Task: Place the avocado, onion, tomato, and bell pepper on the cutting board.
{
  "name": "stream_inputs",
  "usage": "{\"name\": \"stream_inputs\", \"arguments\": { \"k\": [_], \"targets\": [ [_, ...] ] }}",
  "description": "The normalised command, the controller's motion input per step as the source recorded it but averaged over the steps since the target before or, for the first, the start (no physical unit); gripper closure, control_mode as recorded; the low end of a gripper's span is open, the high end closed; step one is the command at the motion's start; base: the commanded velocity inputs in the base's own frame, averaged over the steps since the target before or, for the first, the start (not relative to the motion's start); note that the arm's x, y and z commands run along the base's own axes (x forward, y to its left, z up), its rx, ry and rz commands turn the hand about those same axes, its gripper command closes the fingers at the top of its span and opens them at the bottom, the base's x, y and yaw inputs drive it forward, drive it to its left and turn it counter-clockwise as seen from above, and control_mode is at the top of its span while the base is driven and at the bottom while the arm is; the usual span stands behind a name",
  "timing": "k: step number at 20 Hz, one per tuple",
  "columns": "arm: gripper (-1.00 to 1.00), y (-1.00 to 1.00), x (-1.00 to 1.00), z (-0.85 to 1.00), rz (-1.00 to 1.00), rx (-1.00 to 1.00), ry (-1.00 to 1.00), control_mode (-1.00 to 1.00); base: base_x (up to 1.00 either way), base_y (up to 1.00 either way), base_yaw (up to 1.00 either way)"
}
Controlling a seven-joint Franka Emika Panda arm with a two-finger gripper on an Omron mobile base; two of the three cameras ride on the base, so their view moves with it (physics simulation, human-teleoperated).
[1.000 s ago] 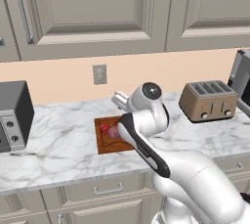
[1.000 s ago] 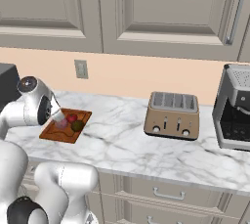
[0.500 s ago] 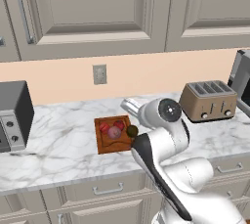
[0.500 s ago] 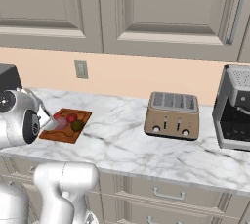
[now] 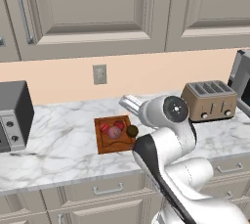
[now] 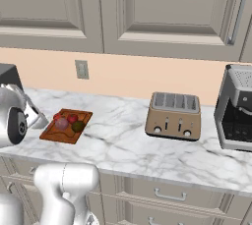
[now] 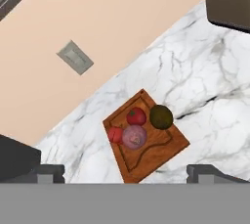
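Now, left base view: we see the cutting board (image 5: 113,135) on the marble counter (image 5: 58,145), with the avocado (image 5: 132,131) at the board's right edge, the onion (image 5: 114,132) in its middle, and two red pieces behind, which we cannot tell apart here.
Left base view, room: one toaster (image 5: 210,100) near the counter's right end, one wall outlet (image 5: 99,74), one dark appliance (image 5: 12,115) at the left end.
Right base view: we count four produce pieces on one board; the coffee machine (image 6: 237,108) stands at the counter's right end.
Hand view: we tell the tomato (image 7: 136,116) near the board's far corner from the bell pepper (image 7: 115,134) at its left edge; the onion touches both, and the avocado sits by the right edge.
Gripper (image 7: 126,174): the fingertips (image 7: 49,173) stand spread wide, holding nothing, high above the board.
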Motion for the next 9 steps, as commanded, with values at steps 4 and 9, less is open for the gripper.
{"name": "stream_inputs", "arguments": {
  "k": [4,9],
  "targets": [
    [-1.0,-0.05,-0.28,0.17,0.01,0.07,-0.17,-1.0,0.0,0.0,0.0],
    [-1.0,0.08,-0.5,0.22,0.01,0.0,-0.39,-1.0,0.0,0.0,0.0]
  ]
}}
